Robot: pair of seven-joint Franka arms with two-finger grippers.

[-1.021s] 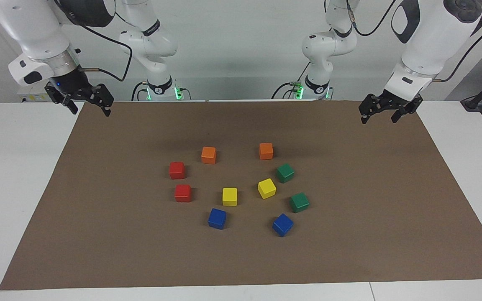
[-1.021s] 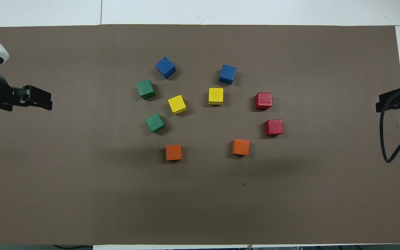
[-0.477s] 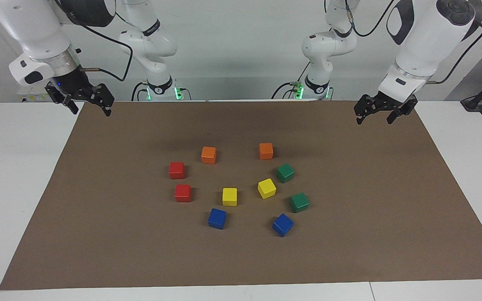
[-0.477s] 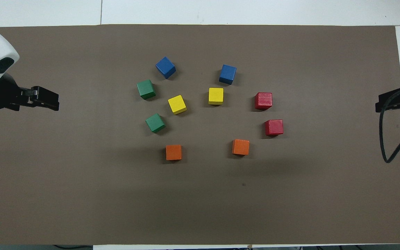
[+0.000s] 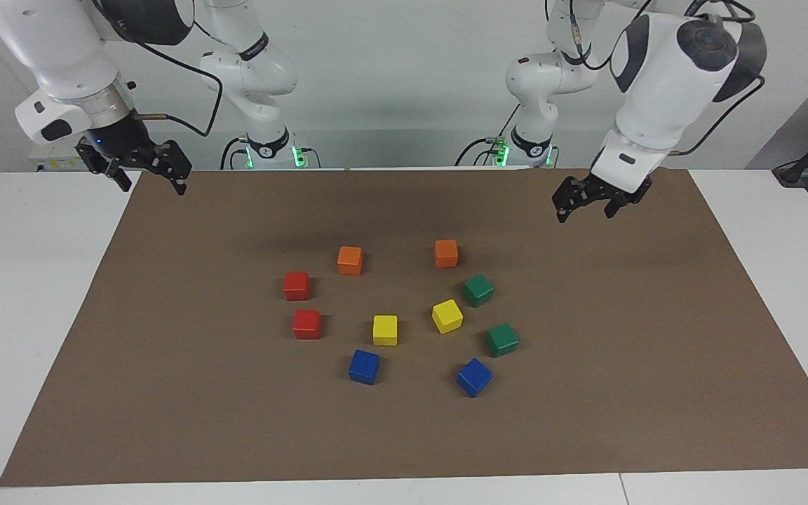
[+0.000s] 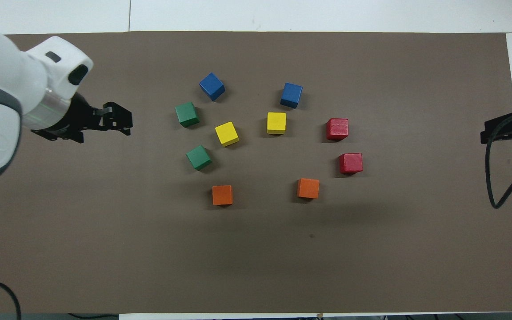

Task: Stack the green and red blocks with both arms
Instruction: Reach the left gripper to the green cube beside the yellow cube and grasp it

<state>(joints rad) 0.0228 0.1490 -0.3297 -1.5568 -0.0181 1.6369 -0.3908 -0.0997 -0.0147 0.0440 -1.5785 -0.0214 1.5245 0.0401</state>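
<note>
Facing view shows the left gripper [image 5: 585, 208] hanging empty above the brown mat [image 5: 656, 337], toward the left arm's end, its jaws spread apart. It is over bare mat, well apart from the cubes. The right gripper [image 5: 144, 175] hangs over the mat's edge at the right arm's end, also spread wide and holding nothing.

All ten cubes lie singly on the mat in a loose ring, none stacked. The two green blocks sit toward the left arm's end: one green block [image 5: 478, 290] lies nearer to the robots, the other green block [image 5: 501, 339] farther from them. The two red blocks sit toward the right arm's end, one red block [image 5: 297, 285] nearer to the robots and the second red block [image 5: 306, 324] just farther out.

Two orange cubes [image 5: 350, 260] lie nearest to the robots, two yellow cubes [image 5: 385, 330] lie in the middle of the ring, and two blue cubes [image 5: 364, 367] lie farthest out.

From overhead, the left gripper [image 6: 120, 124] points toward the farther green block [image 6: 187, 114], with bare mat between them.
</note>
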